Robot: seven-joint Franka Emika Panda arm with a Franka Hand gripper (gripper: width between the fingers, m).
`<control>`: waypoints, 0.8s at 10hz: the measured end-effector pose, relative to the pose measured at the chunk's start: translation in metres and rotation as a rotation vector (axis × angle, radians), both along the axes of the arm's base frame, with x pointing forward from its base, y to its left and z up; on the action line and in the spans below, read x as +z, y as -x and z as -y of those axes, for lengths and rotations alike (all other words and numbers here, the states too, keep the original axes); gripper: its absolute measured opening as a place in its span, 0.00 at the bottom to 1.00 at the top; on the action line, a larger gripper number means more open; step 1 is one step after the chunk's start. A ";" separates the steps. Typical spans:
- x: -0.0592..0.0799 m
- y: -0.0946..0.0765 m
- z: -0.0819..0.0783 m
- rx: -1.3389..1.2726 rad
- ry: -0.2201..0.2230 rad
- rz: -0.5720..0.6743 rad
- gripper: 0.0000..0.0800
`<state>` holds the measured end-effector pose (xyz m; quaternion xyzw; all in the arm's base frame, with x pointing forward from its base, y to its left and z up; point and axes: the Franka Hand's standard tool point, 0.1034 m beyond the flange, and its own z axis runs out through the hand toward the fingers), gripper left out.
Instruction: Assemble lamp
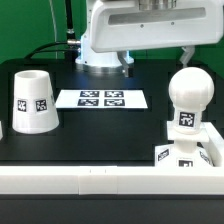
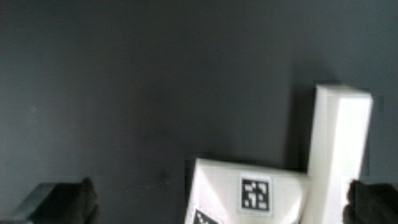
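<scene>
Exterior view: bulb (image 1: 188,100) stands upright on base (image 1: 182,156) w/ shade (image 1: 32,101) well apart across the marker board (image 1: 102,99) on black tabletop (image 1: 110,135); wrist view: tool (image 2: 210,203) w/ fingertips (image 2: 59,201) spread open, base (image 2: 249,188) between them.

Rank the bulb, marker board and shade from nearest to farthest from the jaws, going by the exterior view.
1. bulb, just below the jaws, on the exterior view's right.
2. marker board, mid-table.
3. shade, far on the exterior view's left.
</scene>
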<state>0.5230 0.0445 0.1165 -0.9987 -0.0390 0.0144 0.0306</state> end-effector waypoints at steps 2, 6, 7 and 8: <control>-0.001 0.033 0.032 0.054 0.001 0.026 0.87; 0.000 0.053 0.102 0.121 0.004 0.034 0.87; 0.000 0.053 0.100 0.130 0.003 0.034 0.87; 0.000 0.053 0.101 0.128 0.003 0.034 0.87</control>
